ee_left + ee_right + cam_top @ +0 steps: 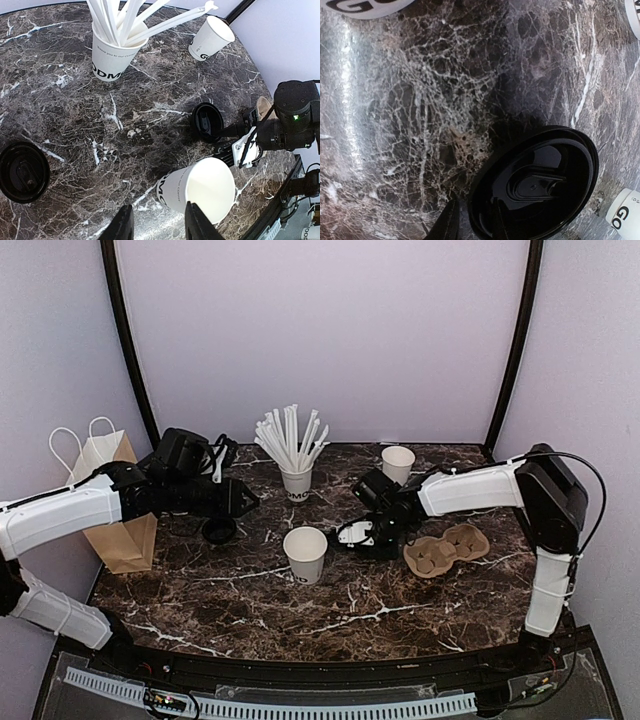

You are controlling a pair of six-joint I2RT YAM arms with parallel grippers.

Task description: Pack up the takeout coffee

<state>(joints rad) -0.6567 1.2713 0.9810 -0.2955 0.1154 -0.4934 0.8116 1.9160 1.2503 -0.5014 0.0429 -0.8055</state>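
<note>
Takeout coffee (305, 552) mid-worktop (200, 590), lidless, unpacked. Right hand (368, 536) pinches black lid (535, 190) rim just right of it. Left hand (159, 222) part-open, empty. Lidding, carrier (445, 548), bag (115, 530) remain.

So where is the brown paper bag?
In the top view, the paper bag stands far left, partly hidden by the left arm, a black lid to its right.

Beside an open cup (305, 553), the right pincer (368, 537) meets a black lid (350, 533).
</note>
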